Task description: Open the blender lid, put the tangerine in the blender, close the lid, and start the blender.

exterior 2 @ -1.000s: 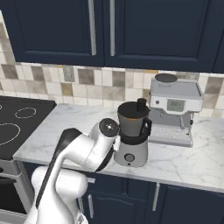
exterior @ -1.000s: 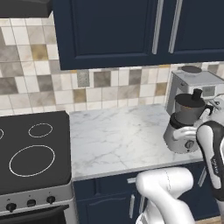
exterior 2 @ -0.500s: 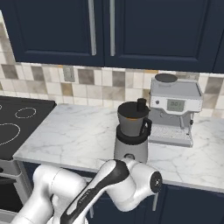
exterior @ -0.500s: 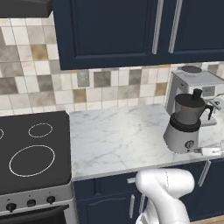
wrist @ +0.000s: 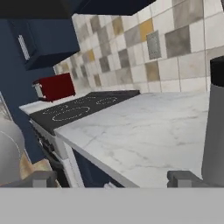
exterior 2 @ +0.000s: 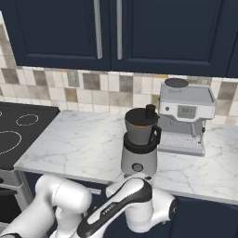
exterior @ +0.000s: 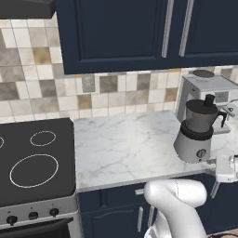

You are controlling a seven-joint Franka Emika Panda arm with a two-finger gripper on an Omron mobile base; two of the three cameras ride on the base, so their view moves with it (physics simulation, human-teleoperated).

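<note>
Gripper [wrist: 112, 178]: low at the counter's front edge, just before the blender; fingers [wrist: 183, 177] set wide apart, holding nothing.

Blender [exterior 2: 138, 146]: upright on the marble counter [exterior: 121, 144] near its front edge, knob facing forward. In the hand view its silver base [wrist: 215, 135] rises close at the right.

Blender lid [exterior 2: 150, 111]: on the jar's mouth, small knob up.

Tangerine: an orange tint shows through the jar in both base views; cannot tell whether it is the fruit.

Coffee machine [exterior 2: 185, 116]: just behind and right of the blender, against the tiled wall.

Stove [exterior: 35, 158]: well left of the blender. The hand view alone shows a red toaster [wrist: 56, 86] beyond it.
</note>
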